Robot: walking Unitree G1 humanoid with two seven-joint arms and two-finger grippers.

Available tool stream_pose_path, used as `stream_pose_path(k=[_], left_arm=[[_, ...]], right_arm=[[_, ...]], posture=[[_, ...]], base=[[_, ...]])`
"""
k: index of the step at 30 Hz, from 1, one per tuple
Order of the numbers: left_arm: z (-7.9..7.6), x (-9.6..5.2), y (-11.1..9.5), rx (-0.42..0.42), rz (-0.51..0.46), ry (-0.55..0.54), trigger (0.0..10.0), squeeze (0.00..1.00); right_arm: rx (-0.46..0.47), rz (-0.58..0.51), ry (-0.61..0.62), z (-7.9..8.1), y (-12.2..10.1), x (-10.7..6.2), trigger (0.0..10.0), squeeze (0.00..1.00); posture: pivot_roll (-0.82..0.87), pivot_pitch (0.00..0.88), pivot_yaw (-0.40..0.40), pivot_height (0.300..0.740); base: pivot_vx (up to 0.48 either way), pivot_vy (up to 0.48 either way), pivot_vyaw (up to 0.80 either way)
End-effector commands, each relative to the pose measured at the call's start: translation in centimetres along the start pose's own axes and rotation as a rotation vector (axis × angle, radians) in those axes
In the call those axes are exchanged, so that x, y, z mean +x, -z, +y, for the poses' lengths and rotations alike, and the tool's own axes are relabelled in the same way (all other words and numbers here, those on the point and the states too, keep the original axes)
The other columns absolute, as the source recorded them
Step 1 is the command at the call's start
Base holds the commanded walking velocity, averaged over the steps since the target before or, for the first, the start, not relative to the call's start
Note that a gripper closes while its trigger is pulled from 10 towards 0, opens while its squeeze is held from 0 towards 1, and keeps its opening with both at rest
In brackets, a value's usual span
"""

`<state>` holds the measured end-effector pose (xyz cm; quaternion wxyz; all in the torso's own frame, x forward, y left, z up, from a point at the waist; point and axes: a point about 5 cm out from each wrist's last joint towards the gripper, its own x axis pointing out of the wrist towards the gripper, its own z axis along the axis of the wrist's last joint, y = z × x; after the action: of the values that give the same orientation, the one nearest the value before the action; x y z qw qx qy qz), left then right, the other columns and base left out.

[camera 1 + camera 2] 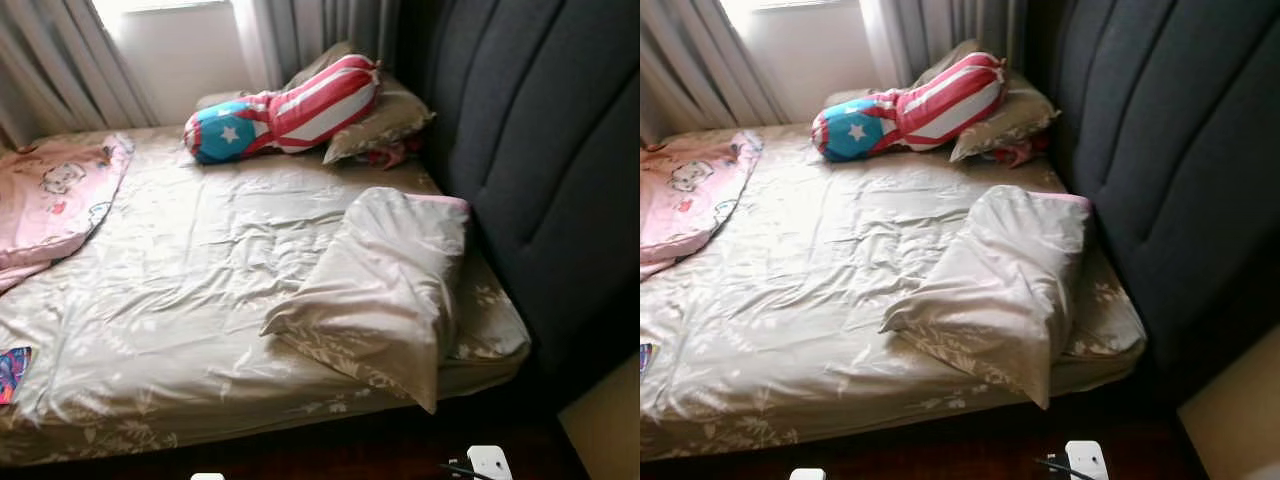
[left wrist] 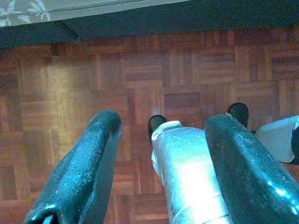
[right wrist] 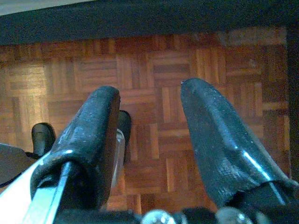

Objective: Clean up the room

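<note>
Pillow (image 1: 385, 290) lies on bed (image 1: 180, 300); wrist views show parquet floor (image 2: 140, 84).

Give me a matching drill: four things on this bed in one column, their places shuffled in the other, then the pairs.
Things:
1. beige leaf-print pillow
2. red-and-white striped bolster with a blue star end
3. pink cartoon-print blanket
4. dark grey padded headboard

Places:
A. at the window end, on a pillow
B. robot's left edge of the bed
C. along the robot's right
D. near corner, beside the headboard

Pairs: 1-D, 2-A, 3-B, 4-C
</note>
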<state>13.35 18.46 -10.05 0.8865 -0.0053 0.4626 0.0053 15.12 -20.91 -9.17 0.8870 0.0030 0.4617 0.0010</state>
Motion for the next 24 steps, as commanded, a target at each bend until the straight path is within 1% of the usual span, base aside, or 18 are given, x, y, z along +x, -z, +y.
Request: stream_pose_path(k=[1, 24], left_arm=[[0.43, -0.01, -0.03, -0.010, 0.005, -0.012, 10.0, 0.00], [0.33, 0.04, -0.18, -0.021, -0.002, -0.017, 10.0, 0.00]], right_arm=[[0.018, -0.012, -0.002, 0.25, -0.24, 0.09, 10.0, 0.00], [0.021, -0.023, 0.004, 0.10, -0.44, 0.10, 10.0, 0.00]], posture=[[-0.13, 0.031, 0.027, 0.740], [-0.14, 0.036, 0.021, 0.740]], base=[[0.311, 0.000, 0.00], [0.309, 0.000, 0.00]])
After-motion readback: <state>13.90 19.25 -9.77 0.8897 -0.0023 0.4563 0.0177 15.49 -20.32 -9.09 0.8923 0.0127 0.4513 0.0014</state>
